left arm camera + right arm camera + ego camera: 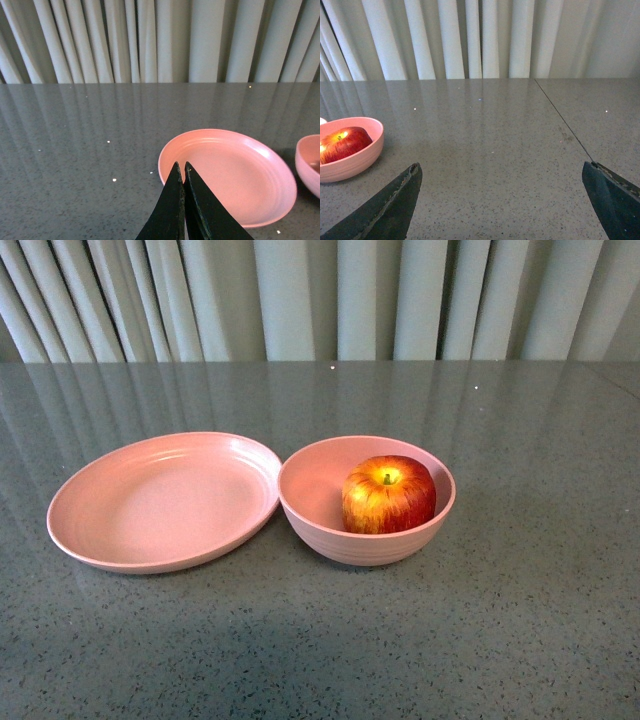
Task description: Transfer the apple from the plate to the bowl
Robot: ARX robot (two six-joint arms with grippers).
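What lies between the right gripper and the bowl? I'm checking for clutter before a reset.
Nothing. In the right wrist view, only bare grey table lies between the open right gripper and the bowl holding the apple.

Staged test room: bare grey tabletop (520, 620), pleated curtain (320, 300) backdrop.

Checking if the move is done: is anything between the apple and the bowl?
Nothing: the apple already sits inside the bowl. The plate beside it is bare.
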